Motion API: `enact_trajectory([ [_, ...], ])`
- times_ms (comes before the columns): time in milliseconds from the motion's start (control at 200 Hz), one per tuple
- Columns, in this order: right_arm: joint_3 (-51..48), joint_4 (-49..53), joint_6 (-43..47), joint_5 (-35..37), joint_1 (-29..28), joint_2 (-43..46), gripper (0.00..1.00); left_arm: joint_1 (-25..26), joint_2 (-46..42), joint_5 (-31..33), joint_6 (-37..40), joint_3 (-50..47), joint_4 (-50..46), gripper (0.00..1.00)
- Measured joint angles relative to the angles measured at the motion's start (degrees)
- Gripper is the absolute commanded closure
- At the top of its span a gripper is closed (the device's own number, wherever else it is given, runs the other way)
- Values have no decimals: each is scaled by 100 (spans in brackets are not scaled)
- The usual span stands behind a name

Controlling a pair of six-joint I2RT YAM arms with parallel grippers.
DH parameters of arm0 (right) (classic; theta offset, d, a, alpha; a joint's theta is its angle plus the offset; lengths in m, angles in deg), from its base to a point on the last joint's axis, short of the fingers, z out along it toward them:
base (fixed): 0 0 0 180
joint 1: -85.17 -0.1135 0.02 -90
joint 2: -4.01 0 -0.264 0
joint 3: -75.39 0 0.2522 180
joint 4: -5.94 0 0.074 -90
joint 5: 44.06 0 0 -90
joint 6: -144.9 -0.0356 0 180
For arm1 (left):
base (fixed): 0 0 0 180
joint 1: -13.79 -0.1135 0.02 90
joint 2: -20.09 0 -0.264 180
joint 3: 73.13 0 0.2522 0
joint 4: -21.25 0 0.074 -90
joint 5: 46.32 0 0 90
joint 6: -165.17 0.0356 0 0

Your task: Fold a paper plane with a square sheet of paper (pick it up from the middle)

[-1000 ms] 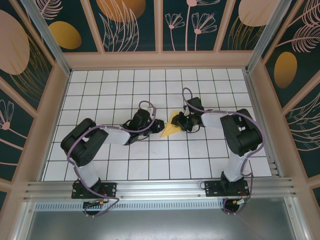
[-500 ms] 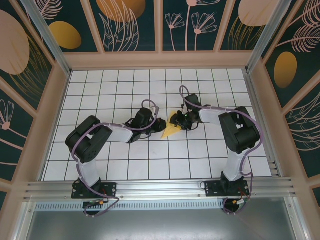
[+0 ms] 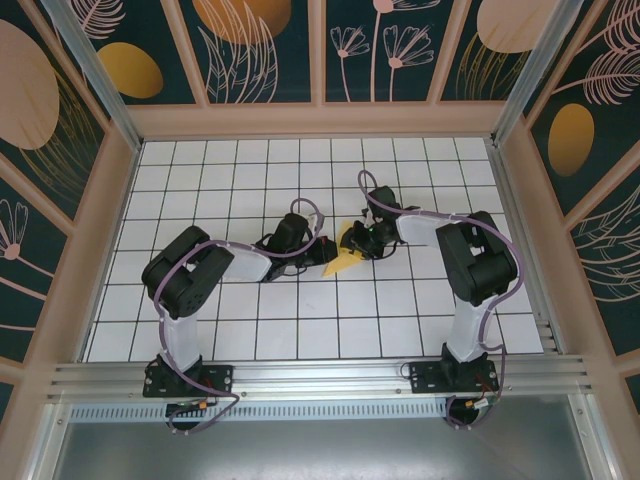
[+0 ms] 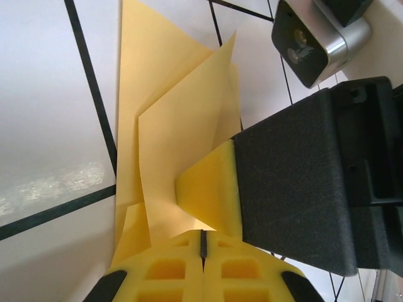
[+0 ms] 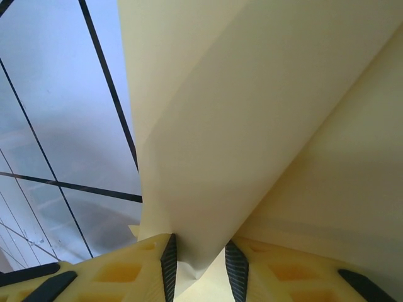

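The yellow square sheet of paper (image 3: 345, 262) lies mid-table, folded into a pointed wedge with its tip toward the near left. My left gripper (image 3: 328, 254) is at its left edge. In the left wrist view that gripper (image 4: 203, 242) is shut, tips at the paper's (image 4: 170, 126) near edge, with nothing visible between the pads. My right gripper (image 3: 358, 240) is at the wedge's far right side. A raised flap of the paper (image 5: 252, 126) runs between the pads of the right gripper (image 5: 200, 258), which is part open and does not grip it. One of the right gripper's fingers (image 4: 211, 192) touches that flap.
The white gridded table (image 3: 250, 180) is enclosed by dark patterned walls (image 3: 60, 150). A metal rail (image 3: 320, 375) runs along the near edge by the arm bases. The right wrist's camera (image 4: 312, 38) sits close above the paper, and both arms meet at the centre.
My left gripper moved right up to the paper and shut on the way. The right gripper turned slightly in place, still open around the flap.
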Motion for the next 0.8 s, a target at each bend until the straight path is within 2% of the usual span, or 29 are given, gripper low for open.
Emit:
enact_trajectory([
  [295, 70, 74, -15, -28, 0, -46, 64, -7, 85, 37, 63, 168, -323, 100],
  [801, -11, -52, -13, -197, 57, -13, 61, 17, 280, 284, 160, 341, -647, 100],
])
